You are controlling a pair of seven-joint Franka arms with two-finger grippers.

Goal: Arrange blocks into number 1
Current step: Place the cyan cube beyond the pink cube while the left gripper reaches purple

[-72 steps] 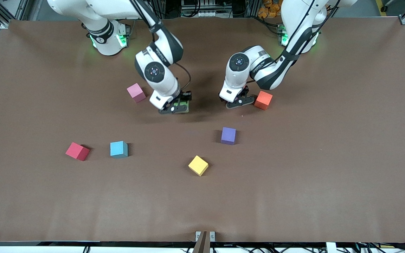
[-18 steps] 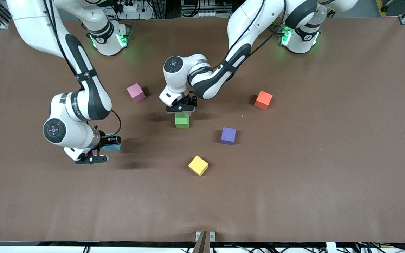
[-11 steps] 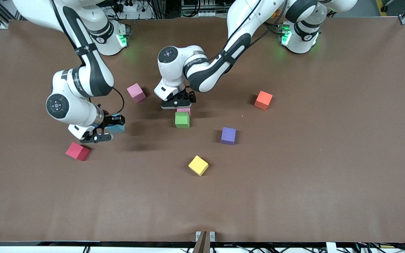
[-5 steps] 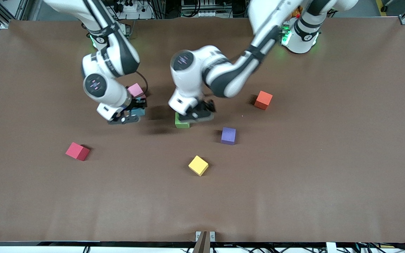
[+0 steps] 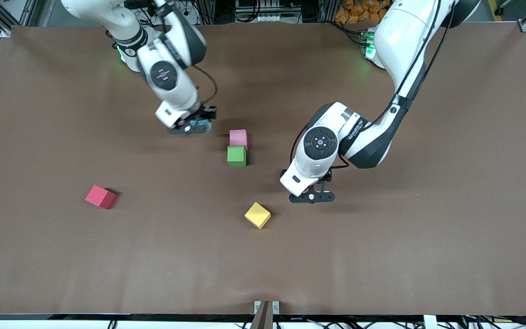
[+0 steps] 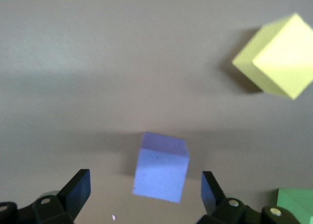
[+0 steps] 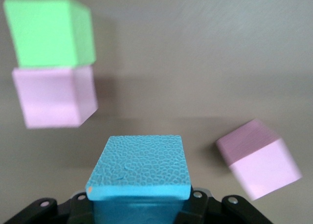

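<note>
The desk [image 5: 450,237] carries a short column begun near its middle: a pink block [image 5: 238,137] with a green block [image 5: 236,156] touching it on the side nearer the front camera. A red block [image 5: 100,197] lies well apart toward the right arm's end, and a yellow cube [image 5: 257,214] sits nearer the camera than the column. The right wrist view shows a second pink block [image 7: 259,158] lying askew beside the column; in the front view the right arm hides it.

The right end effector [image 5: 191,126] hangs over the desk beside the column, closed tight on the blue block [image 7: 139,168], which fills the space between its fingers. The step in hand looks like adding this block to the column. To do it well, the block should come down square to the pink and green faces, flush against the column's end, and be let go only once it rests flat — a tilted release would nudge the row out of line. The askew pink block is close, so the descent should stay clear of it.

The left end effector [image 5: 311,197] is over the purple block [image 6: 161,166], its fingers [image 6: 78,192] spread wide on either side with nothing held. The block sits slightly turned between them — centring and matching that turn before closing would give a clean grip.
</note>
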